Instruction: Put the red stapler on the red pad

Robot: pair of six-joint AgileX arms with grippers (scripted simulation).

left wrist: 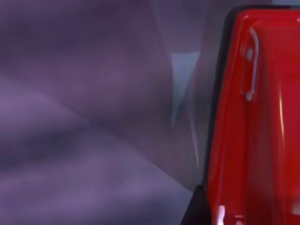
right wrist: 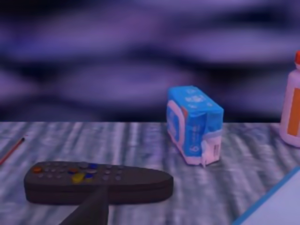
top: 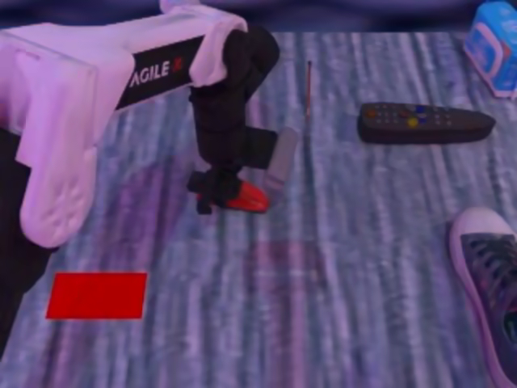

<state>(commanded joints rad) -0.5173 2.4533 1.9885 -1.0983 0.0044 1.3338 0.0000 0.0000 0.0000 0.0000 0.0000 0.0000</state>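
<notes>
**Red stapler under the left gripper, pad waiting**

Red and shiny, the red stapler (top: pixel 249 196) lies on the table with the left gripper (top: pixel 212 192) down on top of it. I cannot tell if the fingers are pinching it or are apart, because the arm hides them. The right side of the left wrist view is filled by the stapler, so the gripper is very close to it. I think it is there to grab the stapler and lift it.

The red pad (top: pixel 97 295) lies flat, well apart from the stapler, toward the table's left front corner. Nothing is on it yet.

The table (top: pixel 347 267) has grey and purple stripes. A dark remote (top: pixel 424 123) lies far from the stapler, a blue box (top: pixel 494 44) sits in the corner past it, and a shoe (top: pixel 489 279) is at the right edge. Behind the table is only dark blur. The right arm is not seen from above.
</notes>
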